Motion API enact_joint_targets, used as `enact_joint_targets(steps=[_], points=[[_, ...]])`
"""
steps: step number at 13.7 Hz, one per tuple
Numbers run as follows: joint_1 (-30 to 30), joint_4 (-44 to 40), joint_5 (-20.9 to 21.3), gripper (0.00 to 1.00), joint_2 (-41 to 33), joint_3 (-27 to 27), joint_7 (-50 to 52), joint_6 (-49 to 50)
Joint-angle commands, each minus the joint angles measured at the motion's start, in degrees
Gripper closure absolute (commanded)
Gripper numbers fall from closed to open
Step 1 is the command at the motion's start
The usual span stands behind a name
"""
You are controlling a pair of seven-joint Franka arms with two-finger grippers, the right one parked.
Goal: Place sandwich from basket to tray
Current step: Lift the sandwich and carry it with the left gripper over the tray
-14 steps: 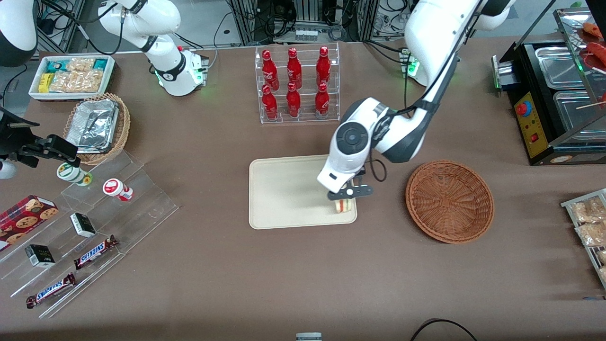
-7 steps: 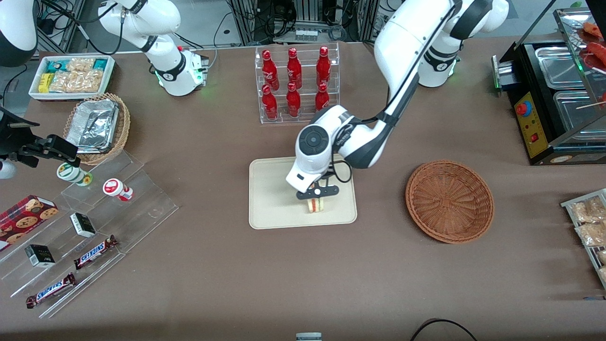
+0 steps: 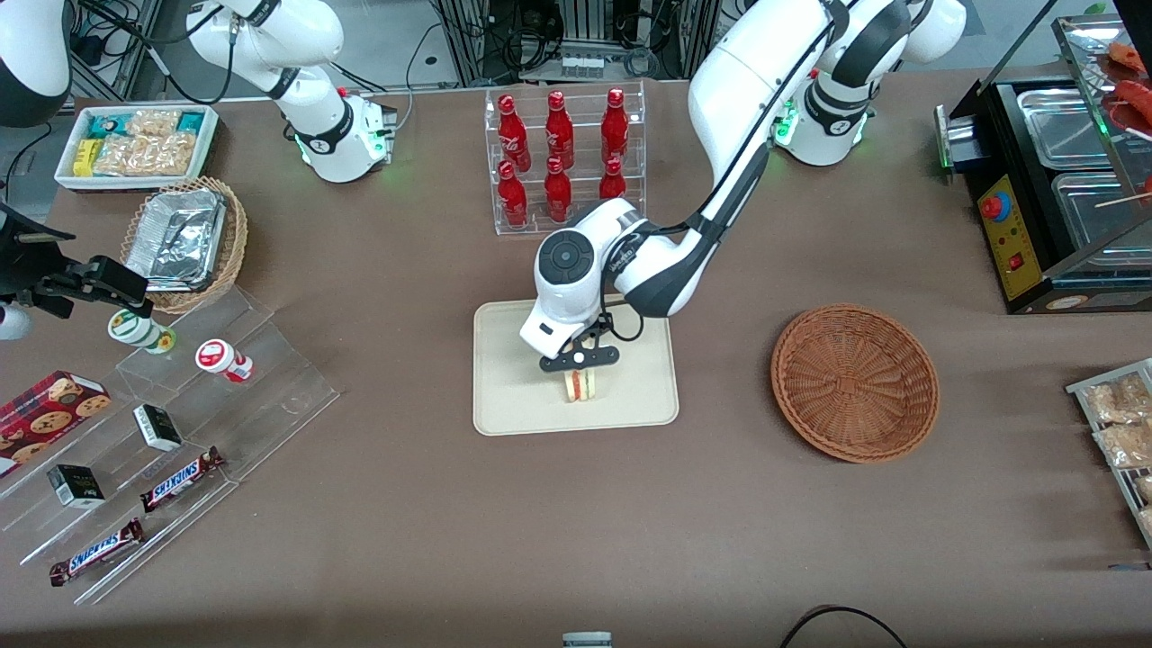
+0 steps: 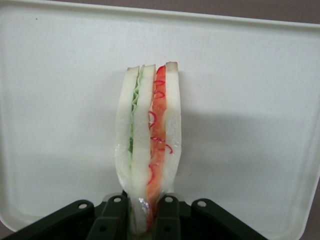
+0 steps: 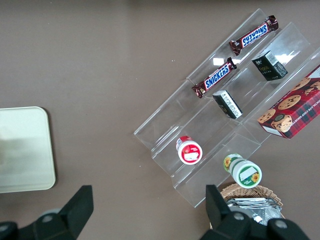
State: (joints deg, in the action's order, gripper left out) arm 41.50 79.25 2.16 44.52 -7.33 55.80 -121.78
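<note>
Brown table; above the tray (image 3: 513, 396), gripper (image 3: 580, 358) fingers (image 4: 167, 215) pinch the sandwich (image 4: 148, 145).

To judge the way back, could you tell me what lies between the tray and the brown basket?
Only bare brown tabletop, in the front view, between the tray and the basket. The gripper holds the sandwich over the tray.

A brown table (image 3: 378, 522) fills the scene, evenly lit — past its edge, dark cables and what may be metal racks (image 3: 585, 36).
</note>
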Motion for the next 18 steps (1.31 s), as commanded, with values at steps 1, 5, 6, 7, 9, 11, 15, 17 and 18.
enact_joint_targets(steps=[1, 5, 6, 7, 9, 11, 15, 17, 18], points=[[1.2, -1.7, 1.0, 1.00, 1.4, 0.9, 2.6, 0.3], [1.2, -1.7, 1.0, 1.00, 2.3, 0.9, 4.0, 0.2], [1.2, -1.8, 1.0, 1.00, 2.5, 0.9, 4.1, -0.2], [1.2, -1.7, 1.0, 1.00, 2.5, 0.9, 4.0, -0.9], [1.1, -1.8, 1.0, 0.00, 2.5, 0.9, 4.0, -0.9], [1.2, -1.8, 1.0, 0.00, 2.2, 1.0, 4.0, -0.8], [0.9, -3.0, 1.0, 0.00, -0.4, 1.3, 3.4, 2.0], [0.7, -6.3, 0.9, 0.00, -0.8, 1.3, 3.3, 6.6], [0.6, -7.1, 0.9, 0.00, -1.6, 1.2, 3.3, 8.7]])
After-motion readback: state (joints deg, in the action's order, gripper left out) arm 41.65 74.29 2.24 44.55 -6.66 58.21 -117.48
